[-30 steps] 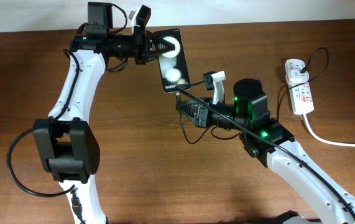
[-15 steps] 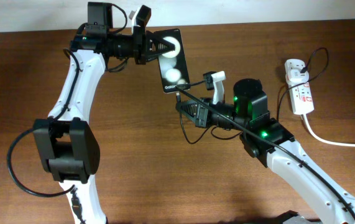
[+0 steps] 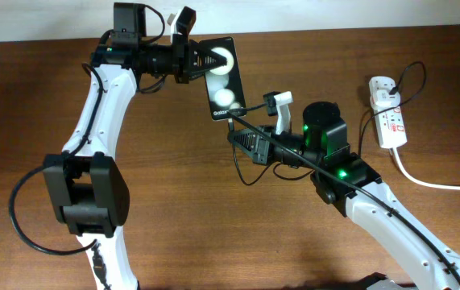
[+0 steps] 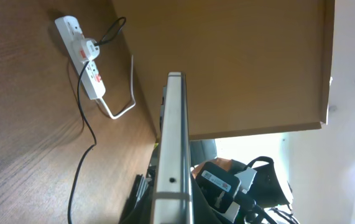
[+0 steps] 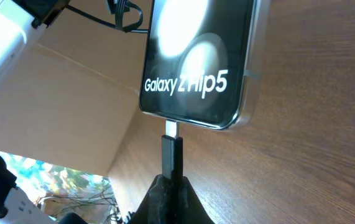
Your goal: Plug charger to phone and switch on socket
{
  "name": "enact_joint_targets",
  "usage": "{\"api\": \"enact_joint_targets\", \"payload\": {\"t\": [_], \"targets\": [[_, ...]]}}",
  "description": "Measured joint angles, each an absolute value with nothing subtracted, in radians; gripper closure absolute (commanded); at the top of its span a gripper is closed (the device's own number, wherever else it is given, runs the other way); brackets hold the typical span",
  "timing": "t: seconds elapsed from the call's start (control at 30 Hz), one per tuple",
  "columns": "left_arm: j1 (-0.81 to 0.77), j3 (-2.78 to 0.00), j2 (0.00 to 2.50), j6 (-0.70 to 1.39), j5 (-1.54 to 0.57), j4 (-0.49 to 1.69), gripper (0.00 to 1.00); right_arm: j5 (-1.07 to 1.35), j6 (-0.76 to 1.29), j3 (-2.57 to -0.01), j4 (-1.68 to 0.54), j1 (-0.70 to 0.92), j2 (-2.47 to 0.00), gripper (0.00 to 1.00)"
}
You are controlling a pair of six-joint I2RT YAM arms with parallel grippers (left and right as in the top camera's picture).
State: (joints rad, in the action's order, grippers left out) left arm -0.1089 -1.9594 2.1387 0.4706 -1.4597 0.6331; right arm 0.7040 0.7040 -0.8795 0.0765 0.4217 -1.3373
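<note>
My left gripper (image 3: 204, 60) is shut on the far end of the black phone (image 3: 223, 78) and holds it above the table. The phone shows edge-on in the left wrist view (image 4: 173, 143). In the right wrist view its lettered end (image 5: 196, 68) faces the camera. My right gripper (image 3: 238, 134) is shut on the charger's black connector (image 5: 171, 155). The metal tip (image 5: 171, 129) touches the phone's bottom edge at the port. The thin black cable (image 3: 246, 173) hangs in a loop below the gripper. The white socket (image 3: 388, 113) lies at the far right.
A thick white cord (image 3: 431, 181) runs from the socket toward the right edge. A thin black cable (image 3: 407, 79) leaves the white plug block (image 3: 383, 90). The socket also shows in the left wrist view (image 4: 82, 57). The pale wall borders the table's far edge.
</note>
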Motion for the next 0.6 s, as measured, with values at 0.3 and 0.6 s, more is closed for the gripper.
{"api": "enact_joint_targets", "payload": {"t": [0.3, 0.6], "targets": [[-0.110, -1.959, 2.139, 0.468, -1.460, 0.631, 1.00, 0.704, 0.704, -0.879, 0.071, 0.422, -1.337, 0.96], [-0.111, -1.959, 2.139, 0.467, -1.460, 0.631, 1.00, 0.704, 0.704, -0.879, 0.069, 0.422, -1.337, 0.96]]}}
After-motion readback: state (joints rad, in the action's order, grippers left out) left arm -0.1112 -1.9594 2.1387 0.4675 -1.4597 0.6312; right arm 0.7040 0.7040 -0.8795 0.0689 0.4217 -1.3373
